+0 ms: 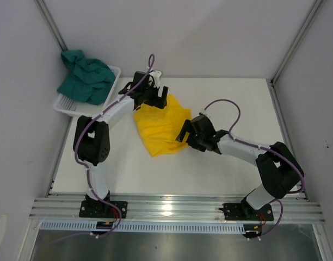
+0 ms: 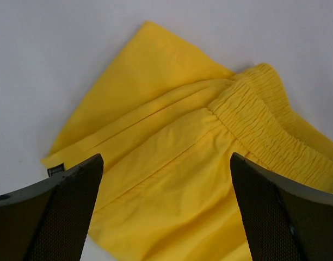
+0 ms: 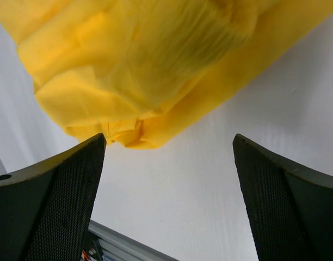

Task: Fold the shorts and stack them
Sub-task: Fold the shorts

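The yellow shorts (image 1: 162, 128) lie loosely folded in the middle of the table; their elastic waistband (image 2: 264, 128) shows in the left wrist view. My left gripper (image 1: 160, 101) hovers at their far edge, open, with only yellow cloth (image 2: 172, 179) below the jaws. At the cloth's right side my right gripper (image 1: 184, 134) is open too, holding nothing, and the yellow shorts (image 3: 139, 70) bunch just ahead of its fingers. The dark teal shorts (image 1: 86, 76) sit heaped in the basket at the far left.
A white mesh basket (image 1: 66, 105) stands at the table's far left corner against the wall. Grey walls and metal frame posts (image 1: 291, 46) close in the table. An aluminium rail (image 1: 172, 209) runs along the near edge by both arm bases.
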`<state>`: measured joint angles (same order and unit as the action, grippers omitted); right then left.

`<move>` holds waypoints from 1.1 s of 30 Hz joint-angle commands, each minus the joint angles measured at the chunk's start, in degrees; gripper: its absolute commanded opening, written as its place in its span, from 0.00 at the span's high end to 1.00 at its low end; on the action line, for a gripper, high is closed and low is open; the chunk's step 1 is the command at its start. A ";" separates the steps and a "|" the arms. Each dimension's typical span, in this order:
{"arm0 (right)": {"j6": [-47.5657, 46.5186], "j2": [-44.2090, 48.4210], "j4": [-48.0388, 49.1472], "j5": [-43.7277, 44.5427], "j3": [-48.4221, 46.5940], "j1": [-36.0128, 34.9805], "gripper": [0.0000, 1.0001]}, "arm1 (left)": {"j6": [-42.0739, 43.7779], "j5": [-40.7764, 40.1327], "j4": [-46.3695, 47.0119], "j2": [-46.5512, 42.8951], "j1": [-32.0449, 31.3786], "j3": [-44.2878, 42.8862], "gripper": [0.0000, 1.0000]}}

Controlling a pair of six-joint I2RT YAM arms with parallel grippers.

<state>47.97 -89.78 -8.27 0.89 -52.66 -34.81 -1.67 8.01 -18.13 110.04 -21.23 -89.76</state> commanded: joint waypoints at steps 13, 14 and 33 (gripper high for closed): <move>30.86 -3.65 13.00 17.92 3.09 -12.74 0.00 | 4.66 12.64 -1.65 7.21 2.95 -3.76 0.01; 31.48 -4.17 13.54 17.92 2.92 -12.74 0.01 | 4.57 12.82 -1.30 7.21 3.13 -3.59 0.01; 12.42 -13.58 9.97 4.15 -3.40 -1.59 1.00 | -2.27 7.73 2.40 -2.19 3.74 5.20 0.01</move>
<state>76.27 -103.70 4.84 10.81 -53.21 -41.08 -0.54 17.52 -18.39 114.45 -18.15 -86.06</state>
